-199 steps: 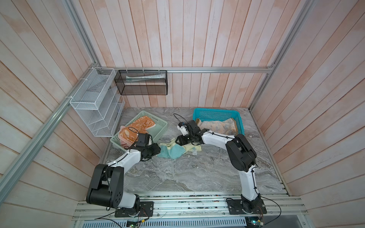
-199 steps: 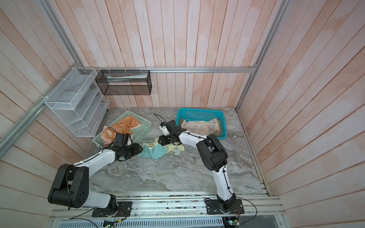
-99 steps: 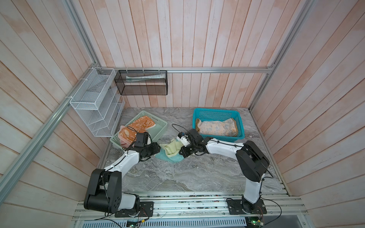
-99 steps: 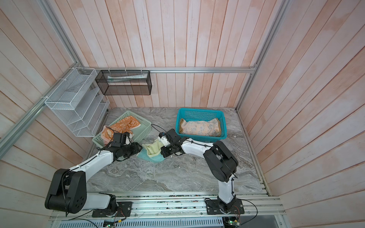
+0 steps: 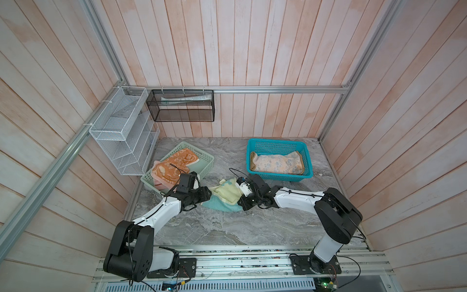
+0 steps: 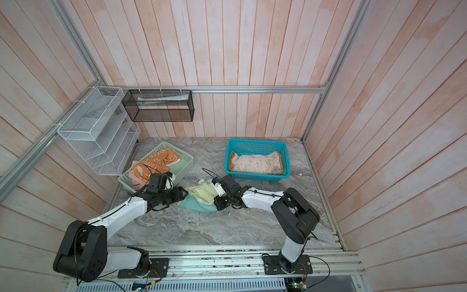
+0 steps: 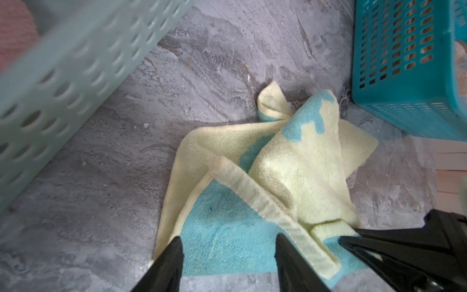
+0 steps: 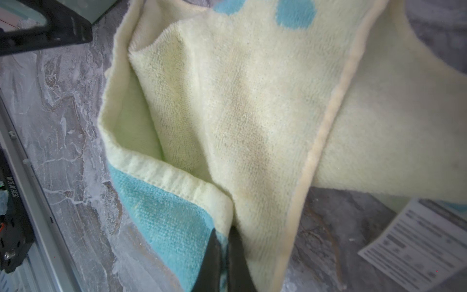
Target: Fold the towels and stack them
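Lying crumpled on the marble tabletop (image 5: 227, 227) in both top views, the yellow towel (image 5: 227, 193) (image 6: 202, 193) sits in front of the 2 baskets. The left gripper (image 5: 208, 196) is at its left edge and the right gripper (image 5: 241, 202) at its right edge. The orange towel (image 5: 174, 164) lies in the mint basket (image 5: 202, 161), and the paw-print towel (image 5: 275, 163) lies in the teal basket (image 5: 278, 142).

From the left wrist, the left gripper (image 7: 227, 237) stands open, its 2 fingers spread apart over the yellow towel's (image 7: 298, 161) blue face, gripping nothing. A pink towel (image 7: 15, 30) shows blurred inside the mint basket.

From the right wrist, the right gripper (image 8: 225, 231) is pinched closed on the yellow towel (image 8: 240, 101) at its hemmed edge. A printed label (image 8: 417, 240) rests on the tabletop beside the cloth.
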Robot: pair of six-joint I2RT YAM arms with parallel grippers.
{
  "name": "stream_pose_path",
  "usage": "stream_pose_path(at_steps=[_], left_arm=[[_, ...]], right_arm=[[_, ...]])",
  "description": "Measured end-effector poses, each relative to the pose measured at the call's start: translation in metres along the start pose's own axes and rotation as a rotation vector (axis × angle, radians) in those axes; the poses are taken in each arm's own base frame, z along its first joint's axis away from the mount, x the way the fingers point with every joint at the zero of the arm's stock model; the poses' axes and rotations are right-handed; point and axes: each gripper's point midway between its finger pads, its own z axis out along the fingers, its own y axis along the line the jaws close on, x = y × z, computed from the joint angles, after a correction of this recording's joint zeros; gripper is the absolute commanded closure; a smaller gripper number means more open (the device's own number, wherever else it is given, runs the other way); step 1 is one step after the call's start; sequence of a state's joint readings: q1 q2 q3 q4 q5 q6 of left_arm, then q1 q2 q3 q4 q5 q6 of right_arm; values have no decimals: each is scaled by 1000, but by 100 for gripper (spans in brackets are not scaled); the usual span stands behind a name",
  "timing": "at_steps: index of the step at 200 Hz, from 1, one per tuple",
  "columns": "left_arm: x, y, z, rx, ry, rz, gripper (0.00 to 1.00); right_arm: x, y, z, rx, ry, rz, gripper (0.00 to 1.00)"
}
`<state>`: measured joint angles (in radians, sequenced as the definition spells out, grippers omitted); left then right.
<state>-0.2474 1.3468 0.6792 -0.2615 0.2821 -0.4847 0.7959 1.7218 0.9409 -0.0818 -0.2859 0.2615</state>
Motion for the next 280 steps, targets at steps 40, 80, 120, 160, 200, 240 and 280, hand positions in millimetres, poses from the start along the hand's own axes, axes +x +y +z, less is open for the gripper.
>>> stream_pose_path(at_steps=[40,80,120,160,200,240,280], left_arm=[[-13,-5,15,-1,6,-65,40],[-21,-6,39,0,20,-74,40],[-16,-1,51,-6,47,-83,53],[-18,-8,44,20,41,-84,100],[-43,-35,-15,68,-88,-37,100],[-71,-77,-89,139,-222,24,100],[-84,-141,-171,225,-308,140,100]], right_arm=[[-4,0,0,1,-16,-5,100],[-7,1,0,-2,-29,-9,100],[-7,0,0,2,-30,-9,100],[-8,-3,-2,25,-35,-11,100],[-31,2,-40,70,-130,-27,100],[-85,28,-125,95,-364,-76,100],[-115,78,-210,111,-546,-192,100]])
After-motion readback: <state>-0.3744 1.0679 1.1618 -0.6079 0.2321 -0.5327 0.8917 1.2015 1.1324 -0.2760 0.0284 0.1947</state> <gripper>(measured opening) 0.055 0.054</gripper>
